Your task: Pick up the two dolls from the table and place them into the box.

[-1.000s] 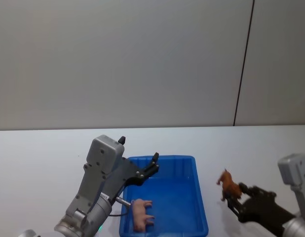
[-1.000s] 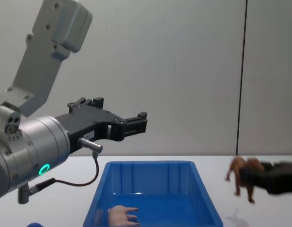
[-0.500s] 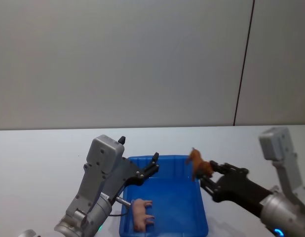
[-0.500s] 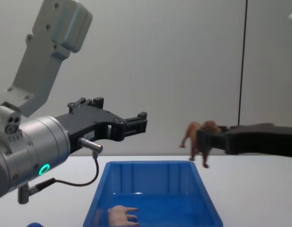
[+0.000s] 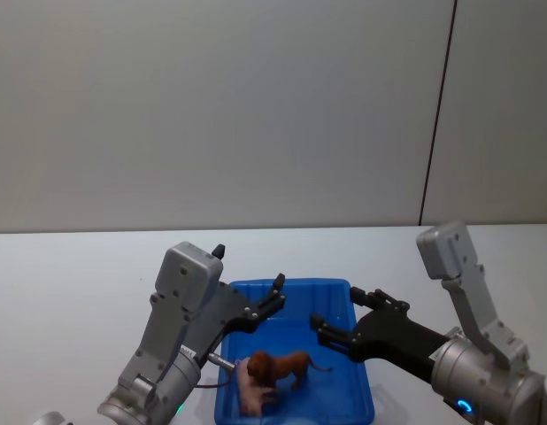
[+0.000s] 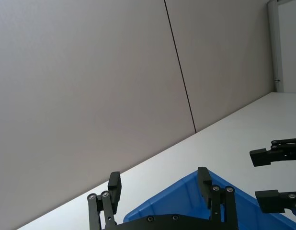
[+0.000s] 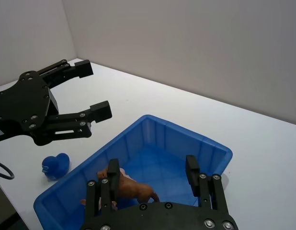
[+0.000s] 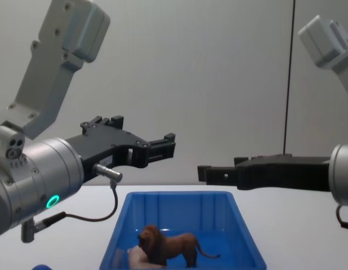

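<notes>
White surface in front of us carries the blue box. Inside it we see the pig lying at the near end and the lion standing upright, touching it. Our left end effector hovers over the box's left rim, released, empty. Our right end effector hovers above the right side, also released and empty. Plain grey wall behind.

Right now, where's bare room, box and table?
Box floor is bare between far rim and lion. Table is bare beyond the box and right of it. Crowded: near end with lion and pig; left gripper and right gripper, open, overhead; toy duck off the left wall.
</notes>
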Controlling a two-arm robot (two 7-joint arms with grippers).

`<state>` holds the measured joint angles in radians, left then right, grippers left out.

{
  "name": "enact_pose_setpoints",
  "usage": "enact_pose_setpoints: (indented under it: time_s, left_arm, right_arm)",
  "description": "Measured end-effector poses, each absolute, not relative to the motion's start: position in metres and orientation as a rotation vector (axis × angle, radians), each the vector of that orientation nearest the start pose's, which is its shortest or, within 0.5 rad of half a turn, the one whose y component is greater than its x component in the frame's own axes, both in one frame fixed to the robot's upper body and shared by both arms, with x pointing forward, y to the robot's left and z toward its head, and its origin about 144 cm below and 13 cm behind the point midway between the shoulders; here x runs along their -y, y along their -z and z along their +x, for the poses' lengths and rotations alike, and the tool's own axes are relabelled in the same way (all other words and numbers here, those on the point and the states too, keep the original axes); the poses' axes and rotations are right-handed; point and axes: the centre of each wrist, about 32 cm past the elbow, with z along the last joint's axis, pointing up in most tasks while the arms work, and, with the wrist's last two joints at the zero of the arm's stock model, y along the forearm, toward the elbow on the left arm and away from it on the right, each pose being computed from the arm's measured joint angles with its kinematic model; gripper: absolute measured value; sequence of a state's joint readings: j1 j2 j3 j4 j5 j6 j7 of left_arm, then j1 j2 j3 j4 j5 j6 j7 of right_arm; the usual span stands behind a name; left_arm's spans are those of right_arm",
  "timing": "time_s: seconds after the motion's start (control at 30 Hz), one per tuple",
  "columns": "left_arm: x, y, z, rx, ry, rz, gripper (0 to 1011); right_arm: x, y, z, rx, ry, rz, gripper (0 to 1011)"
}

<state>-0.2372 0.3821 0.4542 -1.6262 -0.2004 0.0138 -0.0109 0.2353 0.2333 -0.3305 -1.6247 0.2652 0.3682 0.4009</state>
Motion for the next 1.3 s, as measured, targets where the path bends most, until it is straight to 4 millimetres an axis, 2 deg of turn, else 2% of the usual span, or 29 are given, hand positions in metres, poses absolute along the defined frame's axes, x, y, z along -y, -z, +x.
enact_pose_setpoints:
  time_s: [0.03,0.07,0.17,0.27,0.87,1.3]
  left_arm:
    - [-0.198,-1.204,0.492,0.268,-1.124,0.061,1001]
    - [-0.198,-1.204,0.492,0.268,-1.124,0.061,1002]
    - [-0.198,-1.204,0.492,0.268,-1.124,0.061,1001]
    - [-0.198,-1.204,0.492,0.268,-1.124,0.061,1001]
    - [-0.198,-1.204,0.492,0.268,-1.124,0.061,1001]
    - [-0.206,-1.202,0.483,0.266,-1.151,0.095,1001]
  right_arm:
    - [0.189,-1.219,0.503,-0.101,0.837,-0.146,847]
    - [0.189,-1.219,0.504,-0.100,0.838,-0.147,847]
    - [0.191,-1.218,0.504,-0.090,0.843,-0.150,947]
    - [0.196,-1.217,0.502,-0.080,0.853,-0.152,1001]
    - [0.246,-1.210,0.480,-0.080,0.920,-0.134,1001]
    - [0.260,-1.207,0.472,-0.087,0.937,-0.124,1001]
